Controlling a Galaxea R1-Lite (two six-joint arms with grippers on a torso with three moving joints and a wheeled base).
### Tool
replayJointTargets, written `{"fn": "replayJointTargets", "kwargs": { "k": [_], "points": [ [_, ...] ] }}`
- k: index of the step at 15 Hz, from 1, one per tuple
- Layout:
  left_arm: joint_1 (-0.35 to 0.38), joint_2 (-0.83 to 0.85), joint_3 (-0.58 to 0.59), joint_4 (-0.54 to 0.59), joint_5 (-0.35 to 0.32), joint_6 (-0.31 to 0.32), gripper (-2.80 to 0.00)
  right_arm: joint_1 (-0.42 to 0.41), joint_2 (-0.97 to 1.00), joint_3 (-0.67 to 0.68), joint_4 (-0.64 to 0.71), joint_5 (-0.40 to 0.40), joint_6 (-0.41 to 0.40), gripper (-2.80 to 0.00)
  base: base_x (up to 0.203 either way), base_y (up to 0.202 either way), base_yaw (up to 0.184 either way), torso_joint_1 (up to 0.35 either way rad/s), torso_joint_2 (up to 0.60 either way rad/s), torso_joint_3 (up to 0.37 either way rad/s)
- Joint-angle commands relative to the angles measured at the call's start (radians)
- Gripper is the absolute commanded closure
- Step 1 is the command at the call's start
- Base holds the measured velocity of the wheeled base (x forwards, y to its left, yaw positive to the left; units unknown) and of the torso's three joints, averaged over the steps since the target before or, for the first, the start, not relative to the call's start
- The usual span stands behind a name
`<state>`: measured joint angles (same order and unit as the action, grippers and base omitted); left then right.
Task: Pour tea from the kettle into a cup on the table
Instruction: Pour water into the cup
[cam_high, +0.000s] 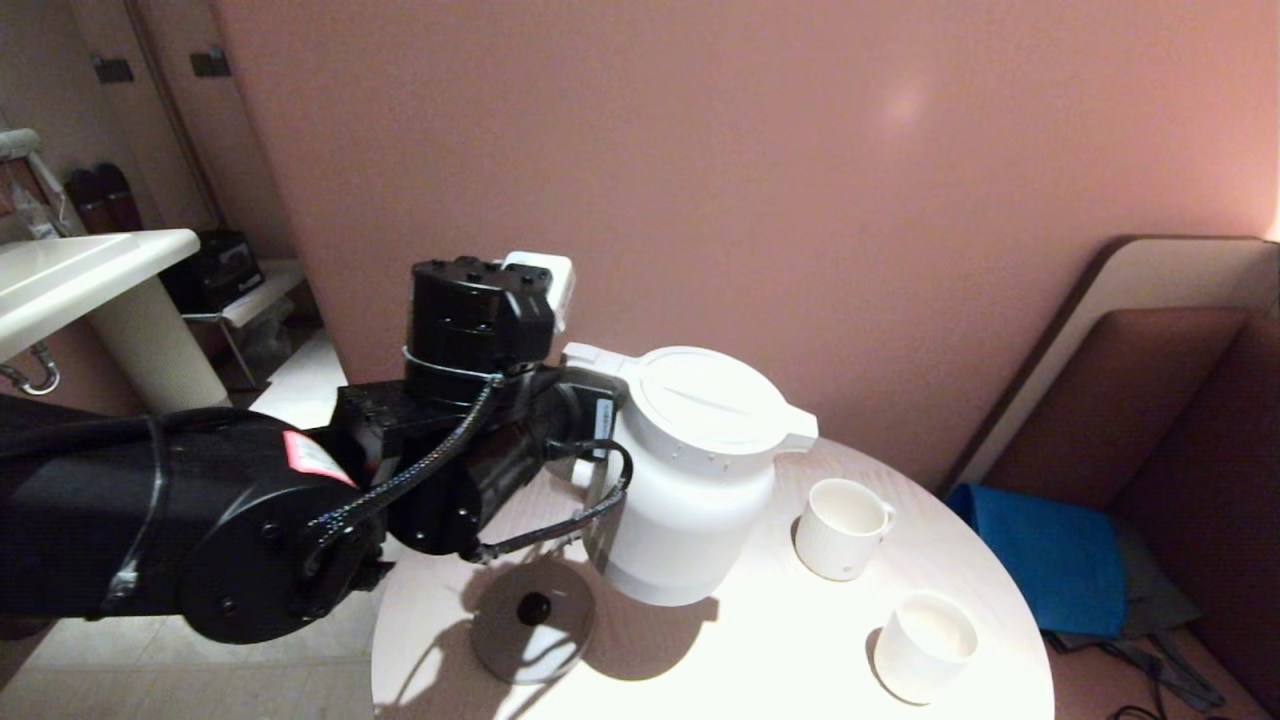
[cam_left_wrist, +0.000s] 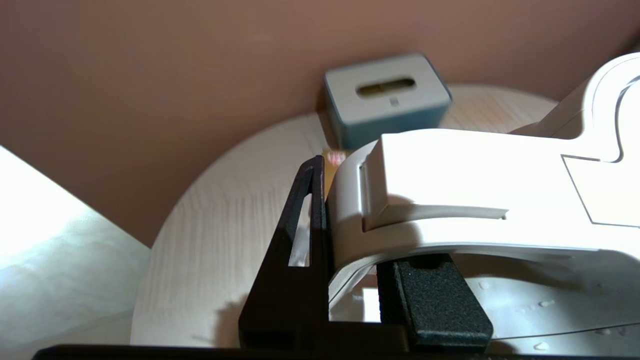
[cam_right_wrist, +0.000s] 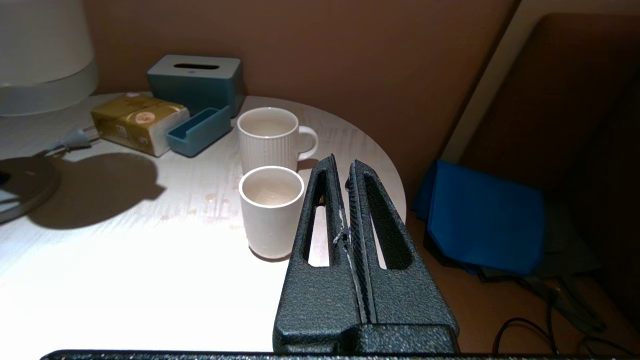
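The big white kettle (cam_high: 700, 480) hangs just above the round pale table (cam_high: 770, 670), clear of its grey power base (cam_high: 532, 620). My left gripper (cam_left_wrist: 360, 220) is shut on the kettle's loop handle (cam_left_wrist: 450, 170), one finger outside the loop and one inside. The spout faces the two white vessels on the right. The plain handleless cup (cam_high: 925, 648) stands nearest the front edge; it also shows as the cup (cam_right_wrist: 271, 210) in the right wrist view. The tea is out of view. My right gripper (cam_right_wrist: 342, 167) is shut and empty, beside the cup at the table's edge.
A ribbed white mug (cam_high: 842, 527) with a small handle stands just behind the cup. A blue-grey tissue box (cam_right_wrist: 196, 77), a gold packet (cam_right_wrist: 137, 122) and a small blue tray (cam_right_wrist: 199, 131) sit at the back near the wall. Small wet spots (cam_right_wrist: 212, 197) lie by the cup. A blue cloth (cam_high: 1040, 560) lies beyond the table.
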<state>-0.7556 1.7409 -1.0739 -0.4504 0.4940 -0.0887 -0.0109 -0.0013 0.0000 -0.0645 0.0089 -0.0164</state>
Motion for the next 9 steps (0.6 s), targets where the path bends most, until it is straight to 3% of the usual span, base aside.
{"fn": "replayJointTargets", "kwargs": {
  "k": [1, 5, 9],
  "points": [
    [-0.045, 0.076, -0.068, 0.002, 0.051, 0.001, 0.0, 0.0, 0.001, 0.0, 0.0, 0.0, 0.0, 0.0, 0.0, 0.0, 0.0, 0.0, 0.0, 0.0],
    [-0.094, 0.136, -0.139, 0.072, 0.058, 0.041, 0.0, 0.0, 0.001, 0.0, 0.0, 0.0, 0.0, 0.0, 0.0, 0.0, 0.0, 0.0, 0.0, 0.0],
    [-0.14, 0.234, -0.292, 0.109, 0.075, 0.047, 0.0, 0.0, 0.001, 0.0, 0.0, 0.0, 0.0, 0.0, 0.0, 0.0, 0.0, 0.0, 0.0, 0.0]
  ]
}}
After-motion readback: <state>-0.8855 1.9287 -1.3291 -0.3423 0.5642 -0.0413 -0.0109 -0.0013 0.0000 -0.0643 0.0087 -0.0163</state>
